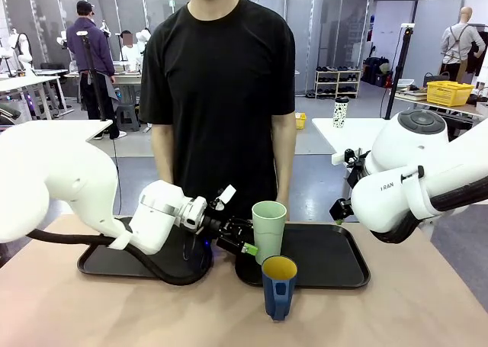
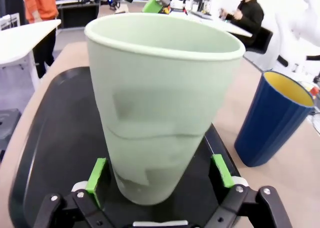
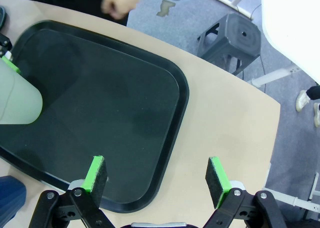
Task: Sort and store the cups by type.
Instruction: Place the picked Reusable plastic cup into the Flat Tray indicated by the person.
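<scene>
The pale green tumbler (image 2: 160,112) stands upright on the right-hand black tray (image 1: 335,263), near its left end. The left gripper (image 2: 159,172) sits around its lower part, jaws wide open and gripping nothing yet. Looks like a sliver of gap at each green pad (image 2: 96,175).

If this is the grab, I'd centre it first and squeeze gently and evenly, since thin plastic probably flexes. Then lift straight up so it clears the blue mug (image 1: 279,286), which is on the table just in front of that tray.

The right gripper (image 3: 157,175) hovers wide open and empty over a corner of the same tray.

Hard to make out:
- The left arm covers much of the other tray (image 1: 99,263).
- Which type goes where is anyone's guess.
</scene>
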`<state>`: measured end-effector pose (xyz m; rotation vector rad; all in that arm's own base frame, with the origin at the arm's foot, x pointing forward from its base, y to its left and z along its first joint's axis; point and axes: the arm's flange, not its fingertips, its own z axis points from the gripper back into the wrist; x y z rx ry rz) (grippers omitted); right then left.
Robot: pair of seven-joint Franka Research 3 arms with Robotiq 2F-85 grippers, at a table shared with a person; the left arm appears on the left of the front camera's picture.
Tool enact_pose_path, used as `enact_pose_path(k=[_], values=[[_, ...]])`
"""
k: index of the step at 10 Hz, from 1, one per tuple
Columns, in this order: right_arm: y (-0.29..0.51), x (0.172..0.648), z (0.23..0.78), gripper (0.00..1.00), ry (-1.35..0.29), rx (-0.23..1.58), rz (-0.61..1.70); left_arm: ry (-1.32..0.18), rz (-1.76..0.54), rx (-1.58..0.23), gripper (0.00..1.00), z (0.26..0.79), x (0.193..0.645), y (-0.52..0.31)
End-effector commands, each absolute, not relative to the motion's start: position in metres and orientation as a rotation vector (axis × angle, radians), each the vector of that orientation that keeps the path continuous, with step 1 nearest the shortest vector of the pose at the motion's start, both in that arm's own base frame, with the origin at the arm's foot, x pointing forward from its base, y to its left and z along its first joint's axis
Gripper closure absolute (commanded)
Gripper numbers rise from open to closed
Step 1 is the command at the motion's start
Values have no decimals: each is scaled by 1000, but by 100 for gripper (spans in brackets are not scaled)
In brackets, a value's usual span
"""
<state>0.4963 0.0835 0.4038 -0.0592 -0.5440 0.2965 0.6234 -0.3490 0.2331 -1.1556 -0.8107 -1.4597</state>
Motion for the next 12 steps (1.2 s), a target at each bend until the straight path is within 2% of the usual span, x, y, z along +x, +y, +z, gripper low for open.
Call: enact_pose_path(k=[1, 3, 5, 10, 11, 12], values=[[84, 496, 404, 0, -545, -60, 298, -754, -1466, -1049, 0, 258, 602, -331], [84, 496, 404, 0, -545, -60, 298, -699, -1504, -938, 0, 281, 591, -321], [84, 496, 404, 0, -545, -60, 298, -577, -1493, -837, 0, 296, 578, -313], [84, 496, 404, 0, -545, -60, 298, -589, -1518, -729, 0, 318, 547, -271], [84, 496, 404, 0, -545, -60, 298, -585, -1514, -781, 0, 311, 566, -291], [84, 496, 404, 0, -545, -60, 298, -585, -1514, -781, 0, 311, 566, -291]])
